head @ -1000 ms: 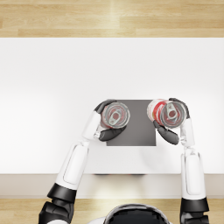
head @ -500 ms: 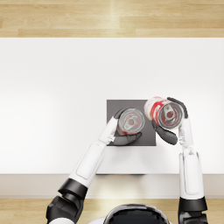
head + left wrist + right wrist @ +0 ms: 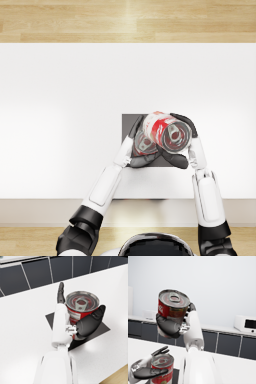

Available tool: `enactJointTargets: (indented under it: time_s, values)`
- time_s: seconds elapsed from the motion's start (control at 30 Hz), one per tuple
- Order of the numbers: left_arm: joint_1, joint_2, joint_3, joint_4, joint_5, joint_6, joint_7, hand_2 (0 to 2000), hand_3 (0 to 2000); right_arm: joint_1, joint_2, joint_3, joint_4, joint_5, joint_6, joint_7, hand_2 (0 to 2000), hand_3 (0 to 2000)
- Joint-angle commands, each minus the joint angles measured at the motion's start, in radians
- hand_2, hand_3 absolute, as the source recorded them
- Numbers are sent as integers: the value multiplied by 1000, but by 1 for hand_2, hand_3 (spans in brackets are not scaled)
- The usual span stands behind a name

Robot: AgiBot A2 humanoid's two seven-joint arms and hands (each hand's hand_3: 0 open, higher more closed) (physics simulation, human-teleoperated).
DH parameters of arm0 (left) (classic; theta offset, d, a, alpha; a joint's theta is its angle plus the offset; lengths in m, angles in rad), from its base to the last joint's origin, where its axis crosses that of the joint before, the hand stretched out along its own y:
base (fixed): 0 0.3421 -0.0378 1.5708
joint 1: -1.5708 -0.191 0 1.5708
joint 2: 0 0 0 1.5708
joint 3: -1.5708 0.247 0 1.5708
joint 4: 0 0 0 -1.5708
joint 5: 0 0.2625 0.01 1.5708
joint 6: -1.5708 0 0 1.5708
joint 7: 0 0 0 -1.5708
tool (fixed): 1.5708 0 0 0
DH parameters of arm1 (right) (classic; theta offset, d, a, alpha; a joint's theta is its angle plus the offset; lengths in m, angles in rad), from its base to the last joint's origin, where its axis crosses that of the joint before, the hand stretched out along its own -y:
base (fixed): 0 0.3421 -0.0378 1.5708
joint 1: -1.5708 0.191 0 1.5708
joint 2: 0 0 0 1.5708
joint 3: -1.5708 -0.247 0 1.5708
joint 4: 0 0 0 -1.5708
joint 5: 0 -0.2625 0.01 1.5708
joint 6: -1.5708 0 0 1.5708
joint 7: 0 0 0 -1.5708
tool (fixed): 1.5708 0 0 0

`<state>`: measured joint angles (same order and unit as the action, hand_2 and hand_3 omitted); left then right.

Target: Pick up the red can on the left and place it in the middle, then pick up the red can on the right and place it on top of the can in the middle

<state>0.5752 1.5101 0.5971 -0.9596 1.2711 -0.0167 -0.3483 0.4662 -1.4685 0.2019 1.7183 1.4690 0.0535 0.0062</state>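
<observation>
Stacking task, transfer of the second can. The left hand [image 3: 142, 152] is opening around the first red can [image 3: 79, 312], which stands upright on the dark mat [image 3: 128, 122] at the middle of the white worktop [image 3: 60, 110]; half a second earlier this can was just reaching the mat's centre, so the first placement appears complete, and the fingers are letting go. The right hand [image 3: 181, 145] grips the second red can [image 3: 167, 131], which has risen from its spot at the mat's right edge and now hangs in the air, slightly tilted, above and just right of the first. The right wrist view confirms clear air between the two cans. Judged remaining: centre the raised can over the lower lid, level it, descend and release.
</observation>
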Motion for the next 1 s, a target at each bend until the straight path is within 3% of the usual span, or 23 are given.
enactJointTargets:
  time_s: [0.03,0.07,0.13,0.2,0.27,0.33,0.47,0.7,0.97,1.0]
  values:
    - [-57,-36,-39,-186,0,5,0,0,0,32,-16,34,3,0,5,-1,2000,1520]
    - [-74,-46,-55,-241,0,8,30,0,0,36,-19,31,5,0,-2,-1,2000,1520]
    - [-120,-70,-104,-361,0,13,185,0,0,35,-23,28,5,0,7,-17,2000,1520]
    - [-161,-90,-167,-457,0,15,264,0,0,34,-25,22,5,0,8,-128,2000,1520]
    - [-199,-106,-233,-545,0,16,305,0,0,39,-31,22,1,0,3,-236,2000,1520]
    - [-224,-113,-294,-602,-1,16,326,0,0,43,-36,34,-8,0,-5,-293,2000,1520]
    - [-254,-116,-396,-658,-1,17,342,0,0,40,-41,42,-37,0,-14,-335,2000,1520]
    - [-259,-105,-501,-738,-1,17,348,0,0,8,-39,51,-64,0,-18,-349,2000,1520]
    - [-241,-91,-528,-739,-1,17,348,0,0,-34,-34,54,-88,0,-20,-351,2000,1520]
    - [-241,-90,-529,-739,-1,17,348,0,0,-33,-37,60,-89,0,-18,-351,639,1193]
